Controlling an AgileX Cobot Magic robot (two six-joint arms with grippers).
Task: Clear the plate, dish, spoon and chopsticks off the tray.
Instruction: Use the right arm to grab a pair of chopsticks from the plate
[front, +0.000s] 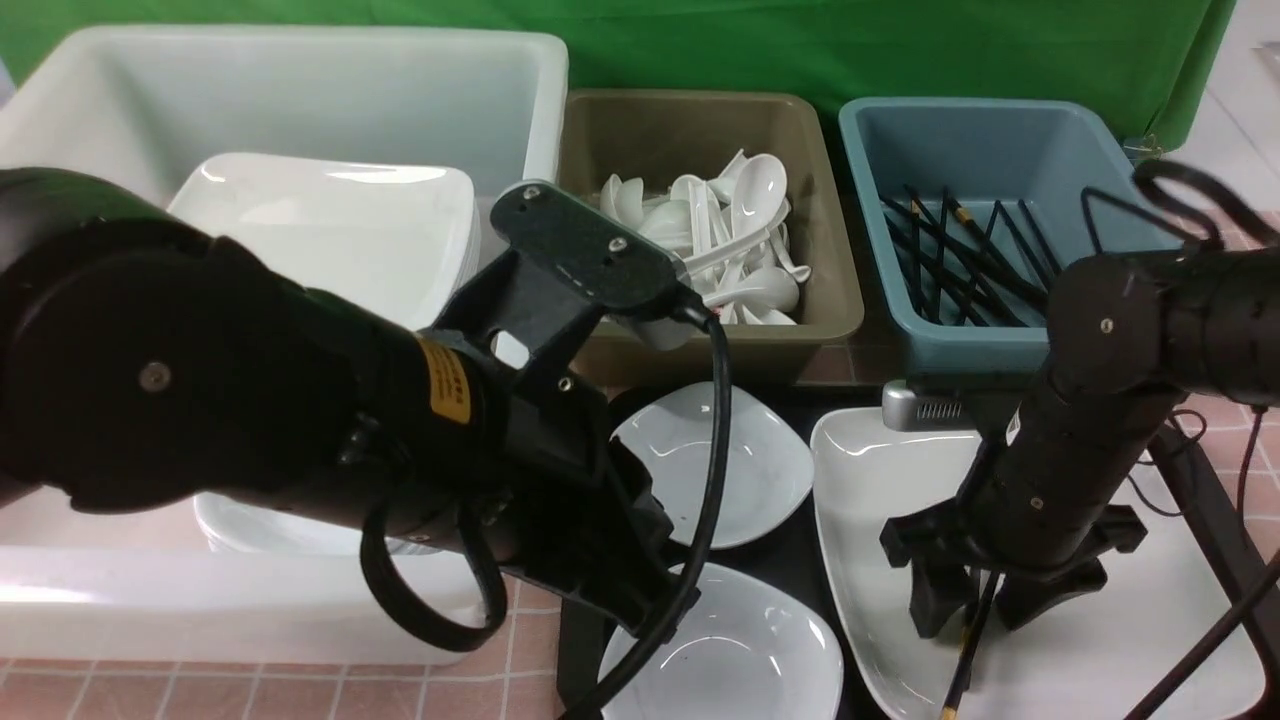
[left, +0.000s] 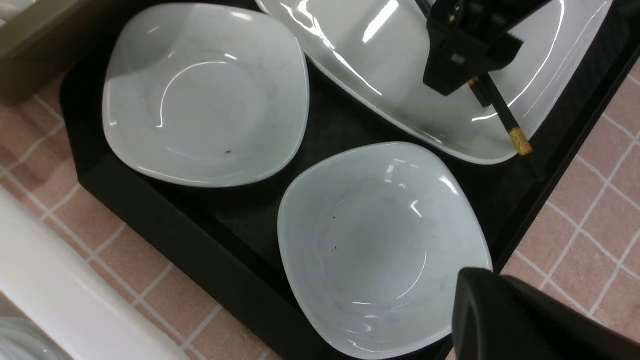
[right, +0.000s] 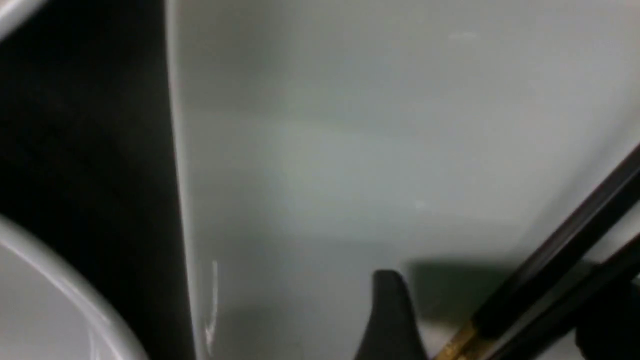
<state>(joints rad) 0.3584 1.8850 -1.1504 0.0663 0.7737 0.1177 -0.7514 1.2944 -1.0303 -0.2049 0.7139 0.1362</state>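
We see the tray (front: 800, 560) at the near edge of the counter, right of the middle. The plate (front: 1120, 650) fills the tray's half toward the counter's right edge. The chopsticks (front: 960, 670) lie on the plate, their gold-banded ends pointing at the near edge. The right gripper (front: 972, 620) stands over them with its jaws spread, one finger on each side of the pair and nothing clamped yet.

Two small dishes share the tray's other half, the far dish (front: 770, 470) and the near dish (front: 740, 650). The left gripper (left: 520, 320) hovers beside the near dish. It is closed, with nothing in it. We find no spoon on the tray. The only spoons in sight are heaped in the olive tub (front: 830, 300) along the far edge.

We judge the pinch to be the risky part. The sticks are thin and the plate is glossy, so closing jaws could catch one stick and roll the other away. Fingertips set too low could press on the plate and make it slide or rock. The grip also sits near the banded ends, so the long part may droop and swing on the lift. It could then knock the rim of the blue tub (front: 960, 345) at the far right corner. The left arm's cable (front: 718, 430) hangs across the far dish and could snag.
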